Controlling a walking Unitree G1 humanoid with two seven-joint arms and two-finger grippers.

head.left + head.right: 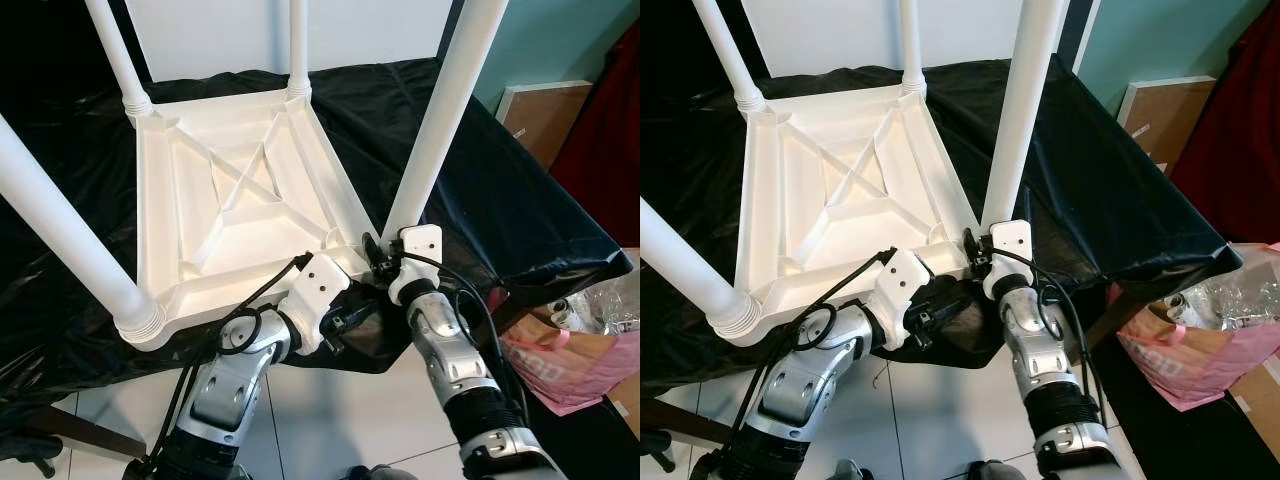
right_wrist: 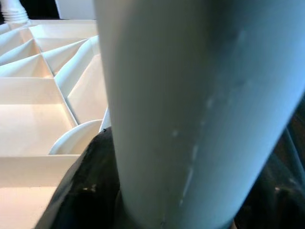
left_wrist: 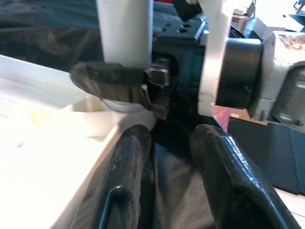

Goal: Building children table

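Note:
A white plastic children's table (image 1: 240, 200) lies upside down on a black sheet (image 1: 500, 190), its ribbed underside facing up. Its legs stand upright at the corners. My right gripper (image 1: 375, 255) is shut around the base of the near right leg (image 1: 440, 110), just above its socket. In the right wrist view the leg (image 2: 190, 105) runs between the black fingers (image 2: 90, 191). My left gripper (image 3: 167, 143) is open just below that same corner, over the sheet. One of its fingers (image 3: 119, 181) lies along the table's white rim (image 3: 57, 157).
The black-covered surface ends just in front of me, above a tiled floor (image 1: 330, 420). A pink bag (image 1: 570, 350) with clear plastic sits on the floor at the right. A brown board (image 1: 545, 110) leans at the back right. A white panel (image 1: 230, 35) stands behind the table.

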